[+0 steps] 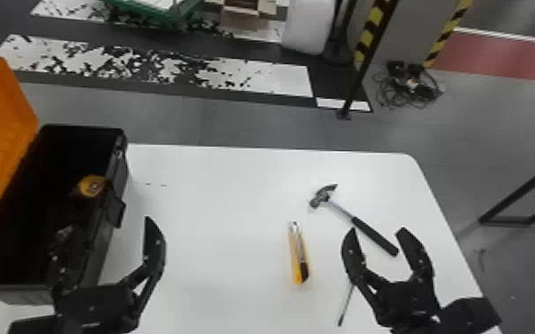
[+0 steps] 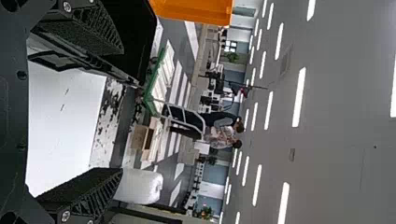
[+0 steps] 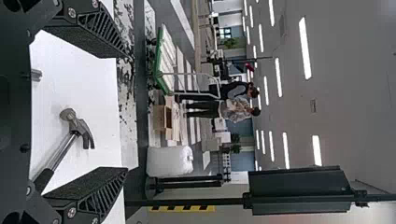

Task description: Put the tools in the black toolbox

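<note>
- Black toolbox (image 1: pixel 17 291), at the left of the tabletop (image 1: pixel 217 191): its orange lid (image 1: pixel 0 120) stands open; the walls look like stiff plastic, best left untouched while loading.
- Inside it, what looks like a tape measure (image 1: pixel 91 185): probably compact and hard-cased, needing no grip as it lies.
- Left gripper (image 1: pixel 106 223): fingers apart with nothing between them, by the toolbox's right side.
- Yellow utility knife (image 1: pixel 298 257), flat on the tabletop: likely light, rigid and smooth enough to slip. Take it across the middle of the body, clear of the blade end.
- Thin metal rod (image 1: pixel 345 307), perhaps a screwdriver: stiff and slender, apt to roll. The far end is hidden behind the right gripper; a handle there would give the surer hold.
- Hammer (image 1: pixel 371 235), head pointing away: heavy at the steel head, so it may swing head-down. Pinch the shaft close to the head; the dark grip should be less slippery but farther from the weight.
- Right gripper (image 1: pixel 377 230): fingers spread and empty, near the hammer's handle end.
</note>
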Tool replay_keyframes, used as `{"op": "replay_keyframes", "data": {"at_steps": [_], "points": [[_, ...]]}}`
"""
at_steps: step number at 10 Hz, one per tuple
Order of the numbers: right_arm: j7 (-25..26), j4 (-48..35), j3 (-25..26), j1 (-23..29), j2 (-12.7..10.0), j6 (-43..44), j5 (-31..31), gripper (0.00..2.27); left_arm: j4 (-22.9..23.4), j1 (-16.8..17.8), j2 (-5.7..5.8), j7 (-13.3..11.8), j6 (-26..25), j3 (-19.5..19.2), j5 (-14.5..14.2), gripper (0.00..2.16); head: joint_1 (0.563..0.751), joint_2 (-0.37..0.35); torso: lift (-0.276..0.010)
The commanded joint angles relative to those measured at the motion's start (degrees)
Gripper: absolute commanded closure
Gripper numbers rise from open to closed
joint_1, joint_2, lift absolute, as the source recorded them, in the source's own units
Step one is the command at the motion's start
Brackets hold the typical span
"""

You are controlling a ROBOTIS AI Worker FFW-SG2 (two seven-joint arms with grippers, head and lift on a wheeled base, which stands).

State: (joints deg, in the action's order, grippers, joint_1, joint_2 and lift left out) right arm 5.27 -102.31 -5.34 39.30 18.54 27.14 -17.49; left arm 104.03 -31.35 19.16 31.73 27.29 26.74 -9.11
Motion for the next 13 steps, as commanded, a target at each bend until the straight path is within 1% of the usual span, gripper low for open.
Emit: {"op": "replay_keyframes", "data": {"at_steps": [1,4,7,10,12,13], "points": [[0.0,0.0,0.1,0.1,0.0,0.0,0.0,0.14,0.4,0.0,0.09,0.0,0.0,0.1,0.1,0.10,0.695,-0.174,-0.039],[0.0,0.1,-0.2,0.1,0.3,0.0,0.0,0.14,0.9,-1.2,0.53,0.5,0.0,0.0,0.1,0.10,0.695,-0.175,-0.039],[0.5,1.0,-0.1,0.0,0.2,-0.4,-0.5,0.13,0.9,-1.0,0.44,0.3,0.0,0.1,0.2,0.10,0.695,-0.176,-0.039],[1.9,5.8,-0.1,-1.5,-0.1,0.1,-0.8,0.13,0.7,-0.9,0.44,0.1,0.0,0.1,0.2,0.10,0.695,-0.200,-0.039],[2.5,9.5,-0.4,-3.1,-1.0,0.7,-0.9,0.14,0.4,-0.8,0.44,0.0,0.2,0.0,0.1,0.10,0.695,-0.217,-0.039],[3.5,10.6,-1.0,-3.8,-1.0,0.7,-1.1,0.14,0.2,-0.8,0.26,0.0,0.2,0.0,0.2,0.10,0.695,-0.223,-0.039]]}}
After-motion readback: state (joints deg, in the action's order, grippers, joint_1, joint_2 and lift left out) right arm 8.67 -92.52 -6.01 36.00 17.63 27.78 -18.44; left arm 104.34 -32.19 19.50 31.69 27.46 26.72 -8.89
